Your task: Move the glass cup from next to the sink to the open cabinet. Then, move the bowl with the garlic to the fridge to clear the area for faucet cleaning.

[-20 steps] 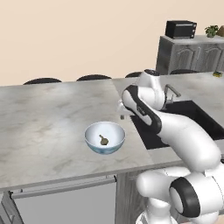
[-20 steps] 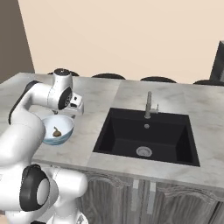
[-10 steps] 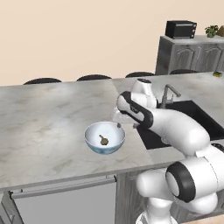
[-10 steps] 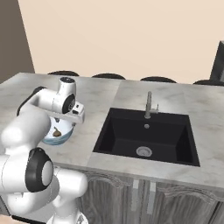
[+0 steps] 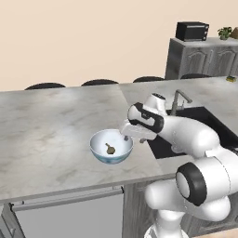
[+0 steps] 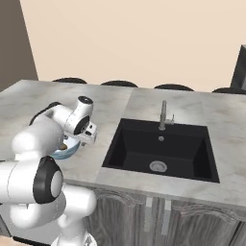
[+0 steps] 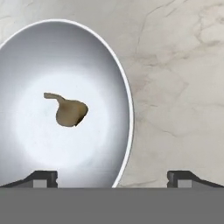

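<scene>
White bowl [image 7: 65, 65] holds garlic [image 7: 70, 112]; hand [image 7: 112, 177] spread wide astride rim.

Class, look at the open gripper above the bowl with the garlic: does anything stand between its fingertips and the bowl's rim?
Nothing visible does. The gripper hangs open straddling the near rim of the bowl, with only bare counter beside it; the garlic lies inside.

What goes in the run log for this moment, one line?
phase: reaching for bowl | gripper: open, straddling bowl's rim | garlic: in bowl | bowl: on counter, left of sink
</scene>
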Motion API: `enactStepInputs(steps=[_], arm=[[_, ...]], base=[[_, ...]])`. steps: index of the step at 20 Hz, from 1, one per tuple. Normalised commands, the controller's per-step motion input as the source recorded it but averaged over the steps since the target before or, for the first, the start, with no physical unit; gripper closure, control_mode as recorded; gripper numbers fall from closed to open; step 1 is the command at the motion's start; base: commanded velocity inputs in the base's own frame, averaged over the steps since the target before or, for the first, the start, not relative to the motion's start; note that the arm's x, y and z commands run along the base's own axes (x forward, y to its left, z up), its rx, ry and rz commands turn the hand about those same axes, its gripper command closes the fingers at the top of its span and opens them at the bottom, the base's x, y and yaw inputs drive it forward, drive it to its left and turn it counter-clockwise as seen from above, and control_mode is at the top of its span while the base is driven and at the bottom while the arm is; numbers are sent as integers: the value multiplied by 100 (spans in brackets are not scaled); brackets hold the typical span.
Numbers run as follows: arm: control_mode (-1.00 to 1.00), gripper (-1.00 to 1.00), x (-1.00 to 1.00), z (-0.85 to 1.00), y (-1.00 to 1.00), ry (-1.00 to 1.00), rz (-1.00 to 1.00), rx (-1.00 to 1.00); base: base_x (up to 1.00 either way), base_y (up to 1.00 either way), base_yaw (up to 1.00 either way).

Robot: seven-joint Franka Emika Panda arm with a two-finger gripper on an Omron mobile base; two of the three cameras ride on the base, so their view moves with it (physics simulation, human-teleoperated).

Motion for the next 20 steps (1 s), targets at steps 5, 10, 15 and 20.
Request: enactStepInputs(steps=[5,10,15,20], arm=[[-100,-100,9,-49,0,0,0,2],[-100,100,17,-36,15,0,0,5],[-100,100,4,-7,6,0,0,4],[-100,100,-14,12,0,-6,0,0]], base=[[0,0,0],[0,0,0],[0,0,0],[0,0,0]])
